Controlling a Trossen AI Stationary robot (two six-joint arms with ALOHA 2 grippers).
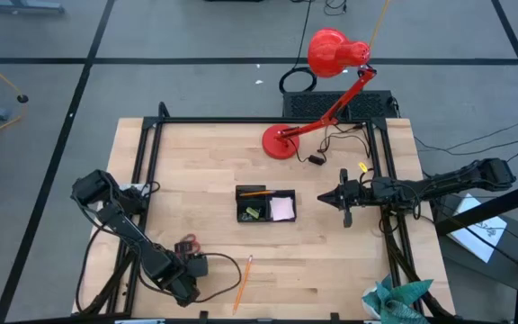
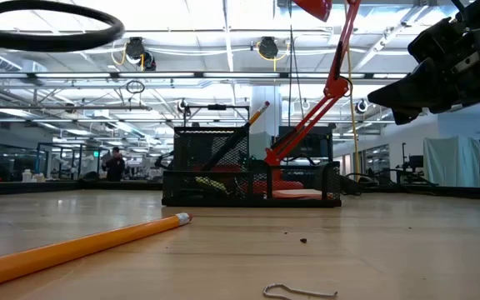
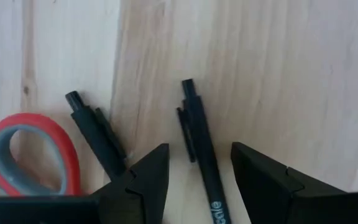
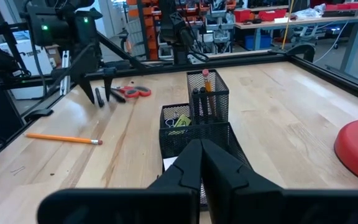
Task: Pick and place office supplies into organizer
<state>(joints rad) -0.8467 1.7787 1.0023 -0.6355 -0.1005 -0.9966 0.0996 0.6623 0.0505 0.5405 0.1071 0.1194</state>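
Pencil (image 2: 73,247): we see it lying loose on the desk (image 1: 331,270), nearest us
Left gripper (image 3: 197,174): jaws wide, straddling a black pen (image 3: 201,155) beside the scissors (image 3: 36,149)
Right gripper (image 1: 324,197): jaws closed, empty, beside the organizer (image 1: 265,205)

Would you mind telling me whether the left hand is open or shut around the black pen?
Open. The left hand straddles a black pen lying flat on the table, with bare wood visible between each finger and the pen.

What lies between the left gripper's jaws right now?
A black pen lies flat on the table between the open jaws of the left gripper, not yet gripped; the left wrist view shows it.
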